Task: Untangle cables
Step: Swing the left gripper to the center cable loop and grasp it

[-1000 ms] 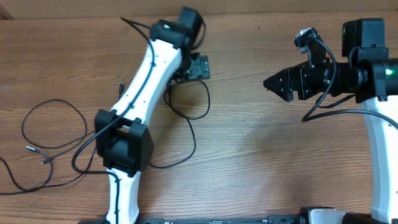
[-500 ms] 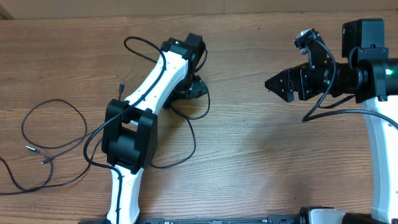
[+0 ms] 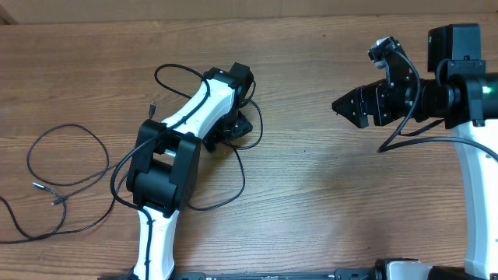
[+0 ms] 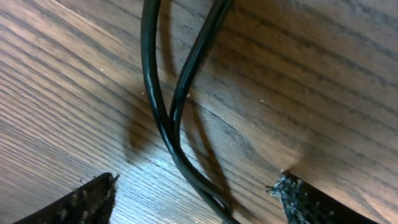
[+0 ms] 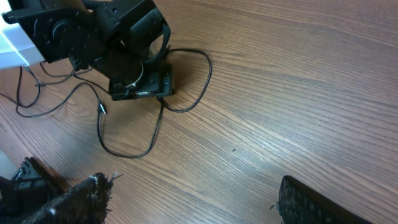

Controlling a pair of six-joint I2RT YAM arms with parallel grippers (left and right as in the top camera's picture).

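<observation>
- Down at the left gripper (image 4: pixel 198 200), which sits low over the wood, the jaws stand apart. Two strands of the cables (image 4: pixel 158 106) run between the fingertips (image 4: pixel 87 199), and nothing is pinched yet.
- Just ahead of that gap the two strands cross and lie against each other, flat on the table (image 4: pixel 323 93).
- I'd judge them light, limp and rather slick. A strand would sag from a grip and drag its loop along. It needs a firm pinch, but there is little risk of damage.
- Closing right here would probably catch both strands. The better hold looks to be on a single strand, farther up where the pair splays apart.
- From overhead, that cord loops out on the arm's right and sweeps back toward its base. A small plug (image 3: pixel 153 104) lies on the forearm's other side.
- Another loose loop (image 3: pixel 70 159) lies well apart, near the table's left edge.
- Across the table the right gripper (image 3: pixel 348 106) hovers with its fingers spread, empty and far from any cord.
</observation>
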